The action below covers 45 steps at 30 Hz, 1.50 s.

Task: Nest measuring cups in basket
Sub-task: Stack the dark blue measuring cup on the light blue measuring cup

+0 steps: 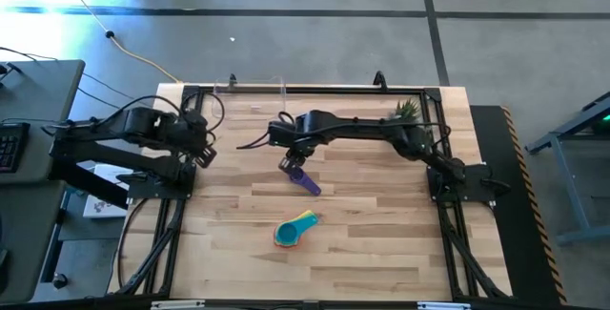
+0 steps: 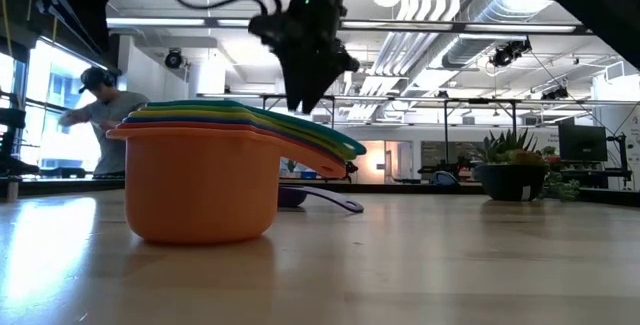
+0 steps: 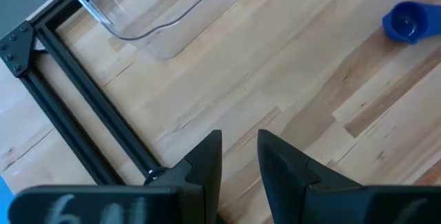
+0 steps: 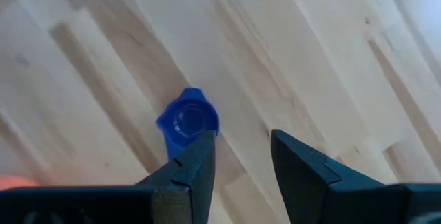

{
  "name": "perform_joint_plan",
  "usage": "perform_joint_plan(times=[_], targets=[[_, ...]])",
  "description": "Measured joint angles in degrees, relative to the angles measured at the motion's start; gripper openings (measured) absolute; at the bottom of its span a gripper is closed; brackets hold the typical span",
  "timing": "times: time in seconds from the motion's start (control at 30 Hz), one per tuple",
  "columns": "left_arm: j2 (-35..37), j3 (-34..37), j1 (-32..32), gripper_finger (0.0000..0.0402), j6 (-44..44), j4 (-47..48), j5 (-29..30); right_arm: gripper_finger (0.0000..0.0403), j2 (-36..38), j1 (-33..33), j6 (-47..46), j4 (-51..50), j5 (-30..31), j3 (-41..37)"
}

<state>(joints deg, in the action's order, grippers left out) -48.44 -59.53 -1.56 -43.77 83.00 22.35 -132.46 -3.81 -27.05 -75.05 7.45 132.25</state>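
Hovering right gripper open w/ nothing held, purple cup just below, left gripper open

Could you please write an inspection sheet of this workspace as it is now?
Surface: wooden table, bare boards.
Job's things: nested stack of cups near the front; single purple cup on the table; clear basket at the back edge, no cup seen in it.
Clutter: potted plant, back right corner.
Grippers: right gripper open above the purple cup, holding nothing; left gripper open, waiting at the left edge.
Cables: yellow cable on the floor.
Surroundings: person in the room behind.
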Motion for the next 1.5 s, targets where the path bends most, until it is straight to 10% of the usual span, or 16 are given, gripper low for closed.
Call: perform_joint_plan(times=[1.23, 1.5], targets=[[0.8, 0.0, -2.3, 0.0085, 0.9, 0.0, 0.7, 0.0132, -12.7, 0.8, 1.4, 1.8, -3.2, 0.0], [0.8, 0.0, -2.3, 0.0085, 0.9, 0.0, 1.0, 0.0022, -12.7, 0.9, 1.5, 1.8, -1.7, 0.0]])
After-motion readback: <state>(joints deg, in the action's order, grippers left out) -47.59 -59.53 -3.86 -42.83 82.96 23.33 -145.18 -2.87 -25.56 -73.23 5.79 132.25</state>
